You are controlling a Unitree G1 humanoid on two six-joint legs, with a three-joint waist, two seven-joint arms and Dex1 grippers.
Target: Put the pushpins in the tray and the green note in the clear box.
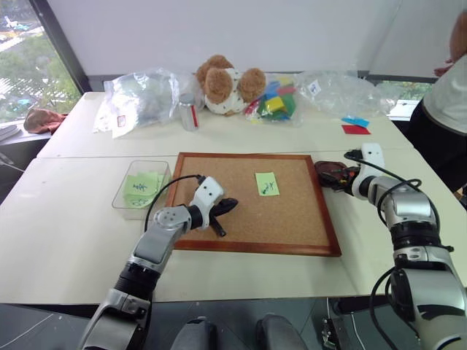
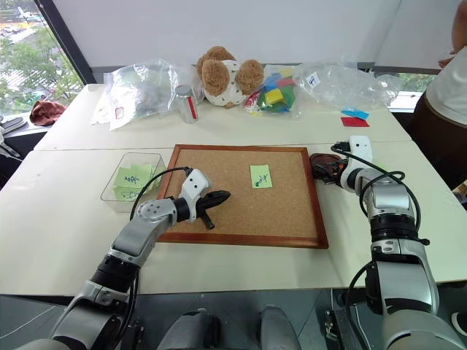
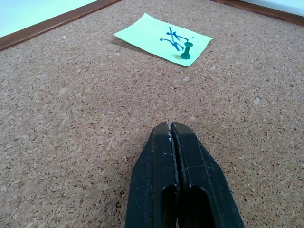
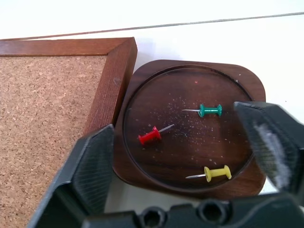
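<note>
right gripper spread wide, poised over the tray, nothing between the fingers; tray just beside the corkboard, against its right frame corner, holding three loose pushpins: red, green, yellow, all lying on their sides between the open fingers as seen from the wrist

left gripper clamped shut on nothing, low over bare cork near the board's left part; green note ahead of those fingertips, apart from them, fixed to the cork by a green pushpin standing upright at its near edge

clear box left of the board, with green slips inside
</note>
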